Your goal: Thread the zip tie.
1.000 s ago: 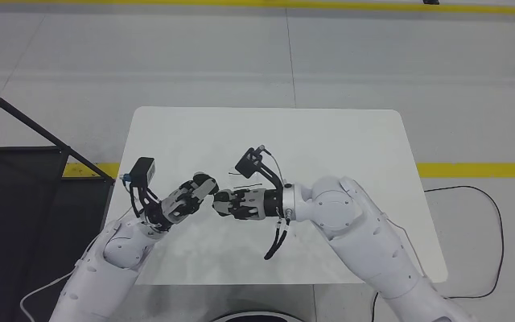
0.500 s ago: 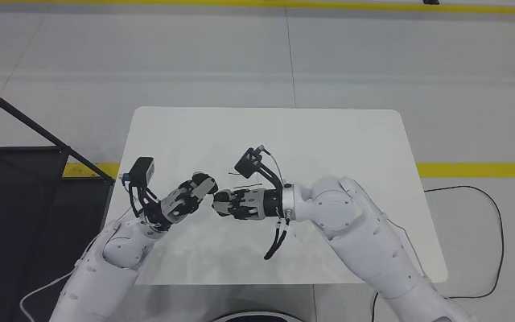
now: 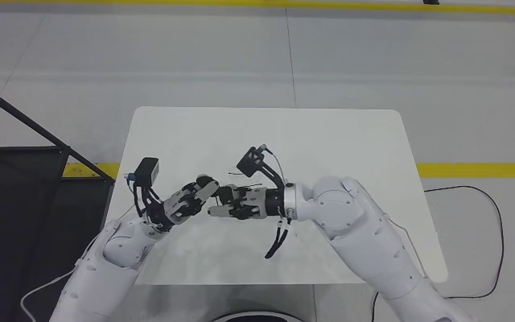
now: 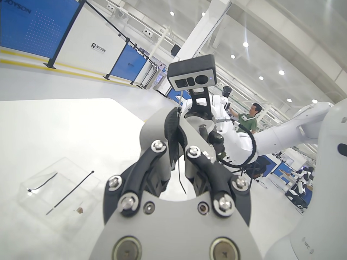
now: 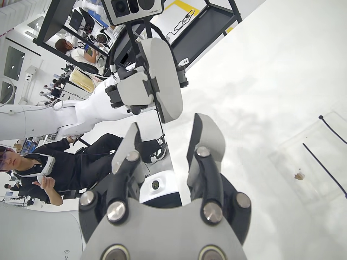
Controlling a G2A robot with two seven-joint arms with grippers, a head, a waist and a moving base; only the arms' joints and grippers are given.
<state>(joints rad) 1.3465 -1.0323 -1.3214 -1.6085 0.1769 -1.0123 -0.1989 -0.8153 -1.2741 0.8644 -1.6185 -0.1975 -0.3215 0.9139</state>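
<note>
White table (image 3: 346, 145); clear tray (image 4: 42, 173) lying on it.

The white rectangular table with rounded corners (image 3: 346, 129) stood on a smooth, light grey floor (image 3: 161, 56). A yellow painted line (image 3: 467, 170) crossed the floor on both sides of the table, and a second yellow stripe (image 3: 241, 3) ran farther away. A black metal frame (image 3: 32, 129) stood just beside the table on the left, and a thin black cable (image 3: 463, 187) lay on the floor at the right. Blue and white partition panels (image 4: 35, 20) lined the hall under a white ceiling (image 4: 271, 14) with round lamps (image 4: 245, 44).
</note>
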